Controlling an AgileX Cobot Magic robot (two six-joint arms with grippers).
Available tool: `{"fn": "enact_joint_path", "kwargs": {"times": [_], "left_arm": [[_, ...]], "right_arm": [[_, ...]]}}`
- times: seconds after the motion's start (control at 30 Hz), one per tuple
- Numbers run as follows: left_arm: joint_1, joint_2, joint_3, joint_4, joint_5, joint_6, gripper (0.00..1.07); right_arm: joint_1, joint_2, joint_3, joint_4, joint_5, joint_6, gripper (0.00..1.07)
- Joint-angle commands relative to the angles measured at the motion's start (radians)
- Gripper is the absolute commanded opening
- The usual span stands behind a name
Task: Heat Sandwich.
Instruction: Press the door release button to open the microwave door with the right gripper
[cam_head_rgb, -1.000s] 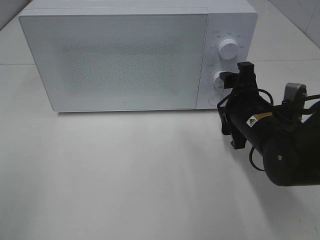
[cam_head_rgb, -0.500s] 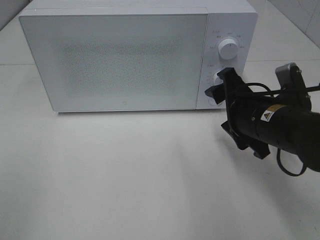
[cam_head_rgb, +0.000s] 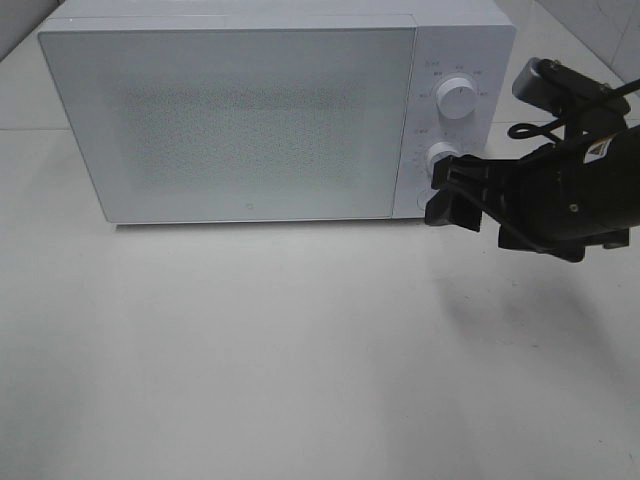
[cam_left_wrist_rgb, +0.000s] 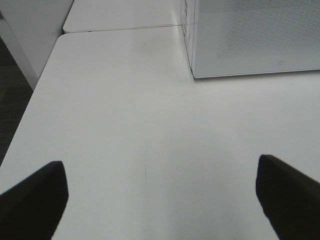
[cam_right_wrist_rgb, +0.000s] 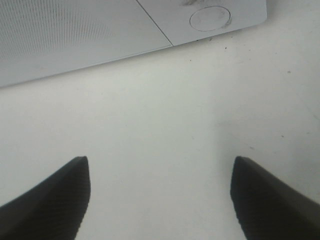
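**Item 1. Sandwich.** It shows in none of the views, so its look cannot be described. Where it is cannot be told; the only enclosed place in sight is shut.

**Item 2. Microwave** (cam_head_rgb: 250, 110). A white box standing at the back of the table (cam_head_rgb: 250, 350).
- The door (cam_head_rgb: 230, 120) is closed. It is a frosted grey-white panel with a fine dot pattern, and nothing can be seen through it.
- The control panel is to the right of the door. It has an upper dial (cam_head_rgb: 457, 100) and a lower dial (cam_head_rgb: 440, 157).
- A round button (cam_right_wrist_rgb: 210, 18) sits at the panel's bottom corner. It is plain in the right wrist view and covered by the arm in the high view.

**Item 3. Right gripper** (cam_head_rgb: 443, 195).
- It is black and reaches in from the right, in front of the panel's lower corner and just below the lower dial.
- Whether it touches the panel cannot be told.
- Its jaws are spread apart and hold nothing. The right wrist view shows bare table between its fingers (cam_right_wrist_rgb: 65, 195).
- A grey wrist camera (cam_head_rgb: 545, 80) and a looped cable (cam_head_rgb: 530, 128) sit on the arm behind it.

**Item 4. Left gripper** (cam_left_wrist_rgb: 157, 167).
- It is outside the high view.
- Its jaws are wide apart and empty, over bare table well short of the microwave's left front corner.
- Dark floor (cam_left_wrist_rgb: 10, 100) shows past the table edge.
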Motion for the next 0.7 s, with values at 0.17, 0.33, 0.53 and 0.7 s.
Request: {"fn": "enact_joint_path", "kwargs": {"times": [0.17,0.33,0.53,0.7], "left_arm": [[0.005,-0.021,0.0,-0.003,-0.011,-0.007,0.96],[0.005,-0.021,0.0,-0.003,-0.011,-0.007,0.96],[0.005,-0.021,0.0,-0.003,-0.011,-0.007,0.96],[0.005,-0.021,0.0,-0.003,-0.011,-0.007,0.96]], "right_arm": [[-0.042,-0.078,-0.084,-0.239,0.283,-0.097,0.76],[-0.042,-0.137,-0.102,-0.334,0.42,-0.094,0.76],[-0.042,-0.233,-0.102,-0.351,0.535,-0.095,0.76],[-0.042,-0.348,-0.102,-0.357,0.642,-0.099,0.76]]}}
